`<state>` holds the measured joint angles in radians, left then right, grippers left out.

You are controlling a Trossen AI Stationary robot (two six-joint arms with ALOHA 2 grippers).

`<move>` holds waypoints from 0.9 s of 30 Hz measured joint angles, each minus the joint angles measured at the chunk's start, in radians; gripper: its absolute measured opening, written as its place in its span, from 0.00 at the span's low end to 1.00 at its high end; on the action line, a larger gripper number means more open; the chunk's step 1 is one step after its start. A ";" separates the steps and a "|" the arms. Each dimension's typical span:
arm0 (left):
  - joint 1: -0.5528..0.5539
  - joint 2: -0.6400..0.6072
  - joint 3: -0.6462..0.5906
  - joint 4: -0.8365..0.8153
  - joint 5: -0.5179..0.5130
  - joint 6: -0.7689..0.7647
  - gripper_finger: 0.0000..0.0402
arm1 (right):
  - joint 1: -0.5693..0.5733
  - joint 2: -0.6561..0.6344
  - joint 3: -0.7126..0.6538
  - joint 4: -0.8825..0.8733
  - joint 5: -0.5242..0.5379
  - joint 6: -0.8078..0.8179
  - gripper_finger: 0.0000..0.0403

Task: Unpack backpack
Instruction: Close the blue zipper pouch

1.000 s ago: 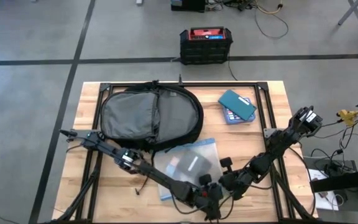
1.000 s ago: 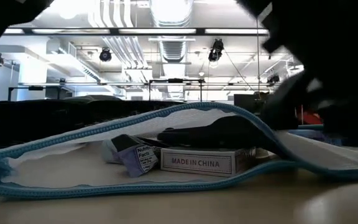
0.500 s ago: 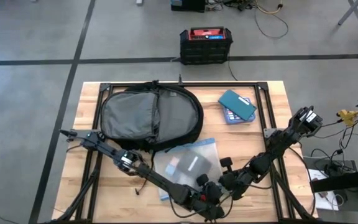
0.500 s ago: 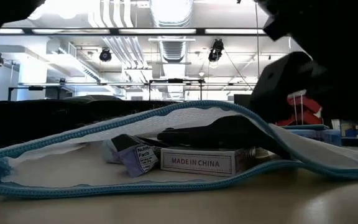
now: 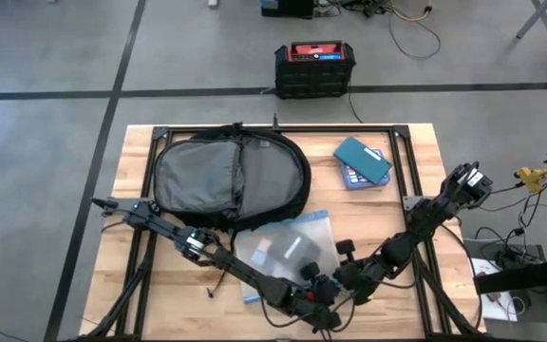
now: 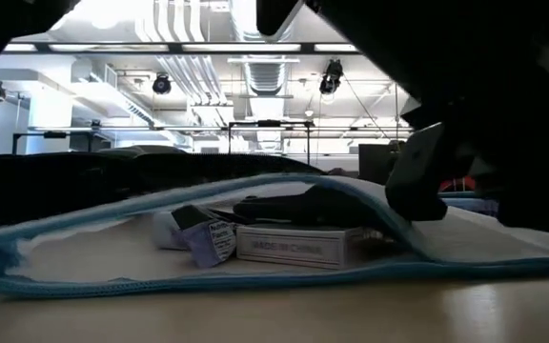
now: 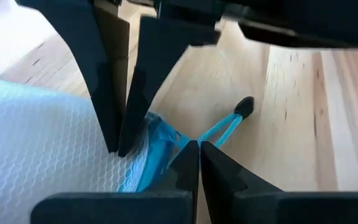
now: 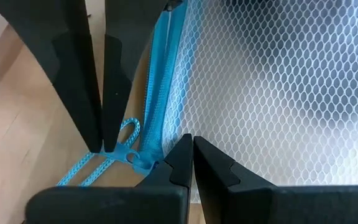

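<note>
Both grippers pinch the mesh pouch (image 5: 286, 253) — backpack (image 5: 231, 179) beside.

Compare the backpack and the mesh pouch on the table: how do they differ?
The backpack is big, black and grey, and opaque; the mesh pouch is smaller, flat, see-through, with blue zipper trim. The backpack lies untouched at the table's far side; the pouch lies nearer the front, with the left gripper and right gripper shut at its zipper corner. Both rest on the table.
</note>
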<state>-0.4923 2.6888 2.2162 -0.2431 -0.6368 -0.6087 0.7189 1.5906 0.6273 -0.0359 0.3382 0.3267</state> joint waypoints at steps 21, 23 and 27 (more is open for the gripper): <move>-0.014 0.016 0.125 0.014 0.026 0.142 0.00 | 0.000 -0.026 -0.002 -0.021 -0.016 0.004 0.00; -0.006 0.046 0.122 0.063 0.029 0.152 0.00 | 0.000 -0.026 -0.002 -0.020 -0.015 0.005 0.00; 0.011 0.073 0.122 0.078 0.021 0.117 0.00 | 0.000 -0.026 -0.002 -0.019 -0.014 0.007 0.00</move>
<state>-0.4813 2.7620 2.3386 -0.1649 -0.6159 -0.4918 0.7193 1.5642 0.6250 -0.0547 0.3244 0.3339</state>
